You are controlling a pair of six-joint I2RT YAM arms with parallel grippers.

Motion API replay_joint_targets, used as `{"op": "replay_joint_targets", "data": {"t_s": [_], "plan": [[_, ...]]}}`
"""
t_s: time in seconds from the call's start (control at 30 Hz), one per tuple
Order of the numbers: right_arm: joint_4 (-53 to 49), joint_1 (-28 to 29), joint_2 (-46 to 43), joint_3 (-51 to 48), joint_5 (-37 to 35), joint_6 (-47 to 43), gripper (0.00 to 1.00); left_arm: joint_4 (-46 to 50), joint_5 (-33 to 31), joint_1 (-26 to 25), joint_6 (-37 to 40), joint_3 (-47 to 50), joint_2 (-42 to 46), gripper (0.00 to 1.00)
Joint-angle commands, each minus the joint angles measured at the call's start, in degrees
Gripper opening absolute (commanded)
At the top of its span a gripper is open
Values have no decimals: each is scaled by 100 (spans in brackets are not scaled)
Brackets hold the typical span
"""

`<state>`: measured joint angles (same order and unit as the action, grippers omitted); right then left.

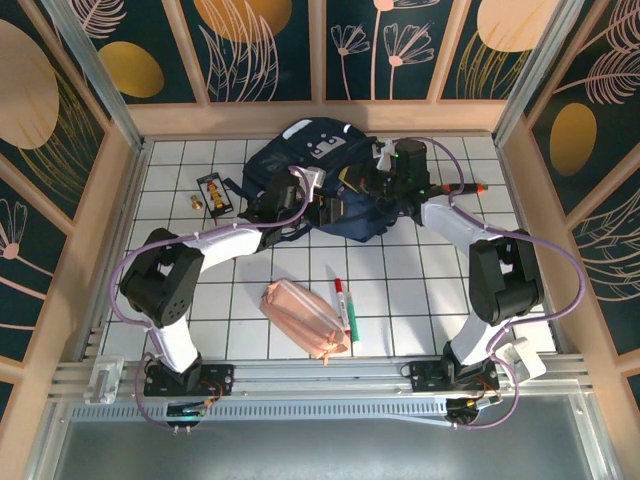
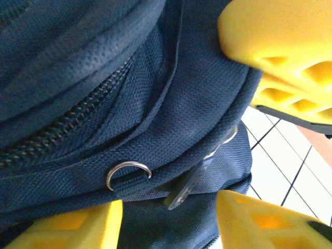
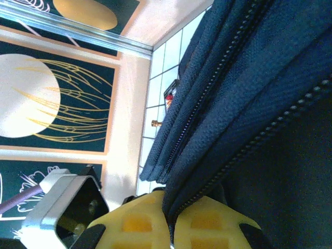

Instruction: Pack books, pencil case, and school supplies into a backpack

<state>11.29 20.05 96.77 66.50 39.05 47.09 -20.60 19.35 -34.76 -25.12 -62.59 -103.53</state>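
Sprawling crosswise at the far middle of your white tiled table (image 1: 420, 300), the large, crumpled navy woven-fabric backpack (image 1: 300, 150) lies wider left-to-right than deep. Your right gripper (image 3: 170, 220) pinches a zipper-edged fold of it. Your left gripper (image 2: 166, 220) stands parted around coarse weave beside a small metal ring (image 2: 128, 174).

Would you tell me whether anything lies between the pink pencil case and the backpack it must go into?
Nothing visible lies on the table between the pencil case and the backpack. The marker pen sits beside the case, off that path. The right gripper pinches the backpack's zipper edge.
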Motion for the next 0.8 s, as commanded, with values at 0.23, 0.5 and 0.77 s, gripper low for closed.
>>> {"op": "replay_joint_targets", "data": {"t_s": [0.23,0.5,0.77], "plan": [[53,154,-220,272,103,-159,0,-972,638,212,122,-17,-116,0],[-313,-13,-251,247,-107,-417,0,-1161,712,399,625,642,419,0],[-359,-63,-209,313,-38,-491,0,-1483,899,563,903,1215,669,0]]}}
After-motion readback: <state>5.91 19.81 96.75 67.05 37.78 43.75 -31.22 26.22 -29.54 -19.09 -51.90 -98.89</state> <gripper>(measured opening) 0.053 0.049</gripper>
